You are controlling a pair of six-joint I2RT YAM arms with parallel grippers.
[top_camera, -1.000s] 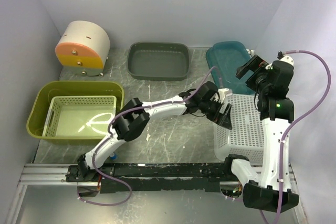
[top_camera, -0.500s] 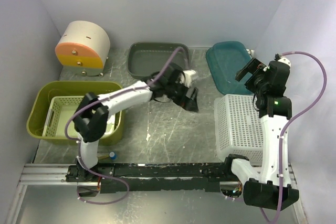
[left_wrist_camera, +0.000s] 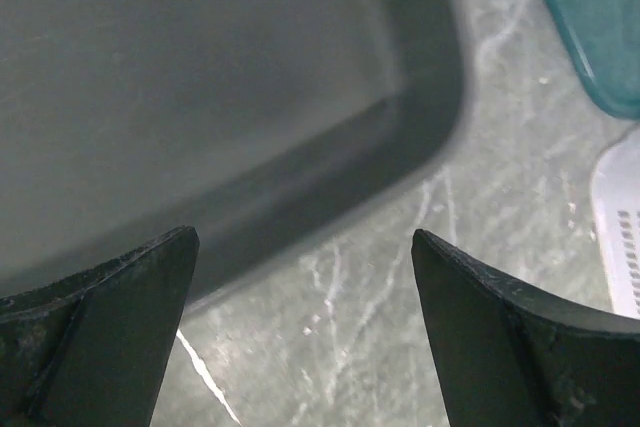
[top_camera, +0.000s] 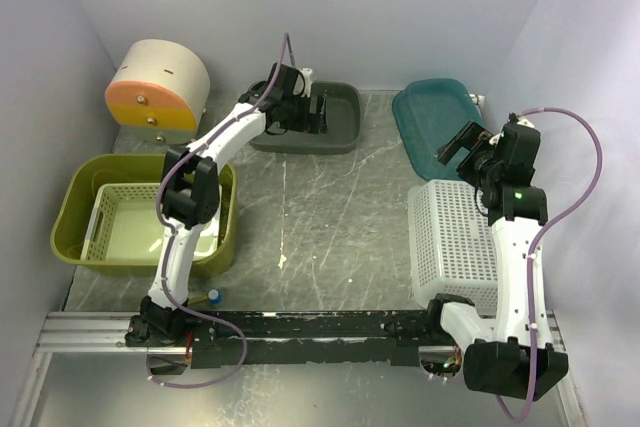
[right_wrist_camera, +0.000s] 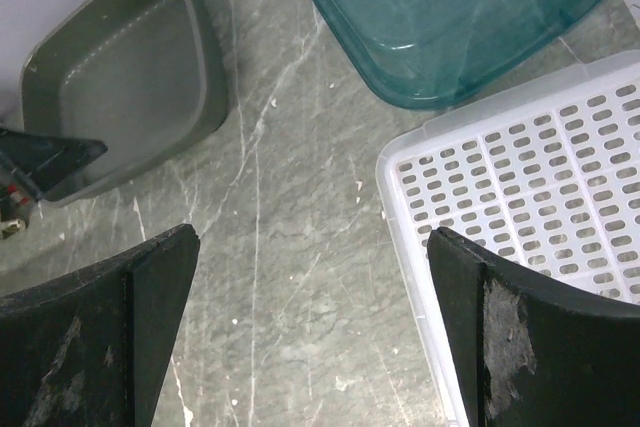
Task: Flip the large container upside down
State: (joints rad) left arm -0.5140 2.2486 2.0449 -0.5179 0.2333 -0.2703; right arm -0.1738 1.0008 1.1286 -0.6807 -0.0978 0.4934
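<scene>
The large container (top_camera: 78, 179), an olive-green tub, stands upright at the left of the table in the top view, with a pale green slotted tray (top_camera: 150, 225) inside it. My left gripper (top_camera: 318, 112) is far from it at the back, open over the near rim of a grey tub (top_camera: 340, 127), with nothing between its fingers. In the left wrist view the left gripper (left_wrist_camera: 302, 237) frames bare table beside the grey tub (left_wrist_camera: 200, 77). My right gripper (top_camera: 455, 147) hangs open on the right, above the table between a teal bin and a white basket. The large container shows in neither wrist view.
A teal bin (top_camera: 430, 117) sits at the back right and a white slotted basket (top_camera: 460, 242) lies bottom up in front of it. A cream and orange round-topped box (top_camera: 157, 87) stands at the back left. A small blue object (top_camera: 214, 297) lies near the front rail.
The left arm has swung from beside the white basket across the table to the grey tub at the back. The right gripper has dipped slightly. Both grippers stay open.
</scene>
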